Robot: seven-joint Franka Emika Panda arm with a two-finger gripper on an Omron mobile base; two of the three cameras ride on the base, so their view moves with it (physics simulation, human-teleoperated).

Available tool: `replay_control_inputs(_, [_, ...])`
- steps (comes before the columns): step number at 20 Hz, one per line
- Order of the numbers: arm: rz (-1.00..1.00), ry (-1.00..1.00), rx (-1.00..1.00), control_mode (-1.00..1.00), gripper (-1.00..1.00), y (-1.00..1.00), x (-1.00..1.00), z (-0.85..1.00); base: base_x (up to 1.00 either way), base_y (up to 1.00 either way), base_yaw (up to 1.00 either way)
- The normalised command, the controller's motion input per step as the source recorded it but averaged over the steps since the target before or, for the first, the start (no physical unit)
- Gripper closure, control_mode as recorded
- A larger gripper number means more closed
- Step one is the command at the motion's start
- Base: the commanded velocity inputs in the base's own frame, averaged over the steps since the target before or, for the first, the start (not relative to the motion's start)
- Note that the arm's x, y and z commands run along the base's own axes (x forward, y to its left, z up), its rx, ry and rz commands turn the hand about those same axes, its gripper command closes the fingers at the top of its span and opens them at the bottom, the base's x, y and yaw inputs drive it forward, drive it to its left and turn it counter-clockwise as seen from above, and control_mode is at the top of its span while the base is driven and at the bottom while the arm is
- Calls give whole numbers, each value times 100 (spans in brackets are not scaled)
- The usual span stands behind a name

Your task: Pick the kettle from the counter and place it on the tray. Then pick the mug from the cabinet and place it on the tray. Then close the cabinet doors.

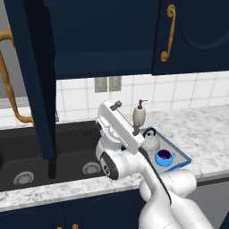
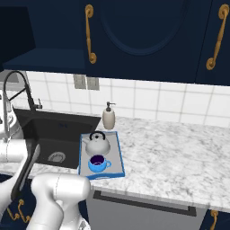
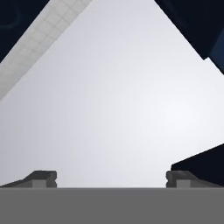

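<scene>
Now, line by line, as I find things;
Fingers: my gripper (image 3: pixel 111 179) stands wide, its two dark tips far apart at the bottom of the hand view, nothing between them; beyond them a pale blank surface, a strip of tiled wall and dark navy corners.
Kettle: the kettle (image 2: pixel 97 143) sits upright at the back of the tray (image 2: pixel 117 148), black arched handle up; that step looks done.
Mug: the mug (image 2: pixel 98 163) stands on the tray in front of the kettle, near it but apart, purple inside showing; I judge that step done too.
Tray: it lies on the counter (image 2: pixel 179 152) just right of the black sink (image 2: pixel 58 130), the soap bottle (image 2: pixel 108 117) behind it.
Cabinet: the cabinet (image 1: pixel 103 40) is open, its navy shelf bare as far as I can see.
Door: one of the cabinet doors (image 1: pixel 33 76) stands swung out toward the base at the left of the left base view, its brass handle (image 1: pixel 9 80) on the outer face; the other door, right of the opening, is already shut.
Step in hand: closing the doors, I judge.
How it will handle: stiff, flat, hinged, light to swing; smooth paint may let a pad slide; no grasp wanted; I would press a finger flat on the panel near the free edge, well away from the hinge, and follow its arc.
Risk: a push too near the hinge may stall; a sweep too low may strike the faucet (image 2: pixel 18 90).
</scene>
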Motion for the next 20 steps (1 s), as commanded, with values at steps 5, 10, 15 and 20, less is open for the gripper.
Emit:
replay_control_inputs(5, [-6, 18, 0, -100, -100, 58, -13, 7, 0, 0, 0])
replay_control_inputs(10, [-6, 33, -13, -100, -100, 40, -1, -8, 0, 0, 0])
replay_control_inputs(15, [0, 6, -5, -100, -100, 11, -4, -36, 0, 0, 0])
replay_control_inputs(20, [-2, 15, -11, -100, -100, 41, 4, -5, 0, 0, 0])
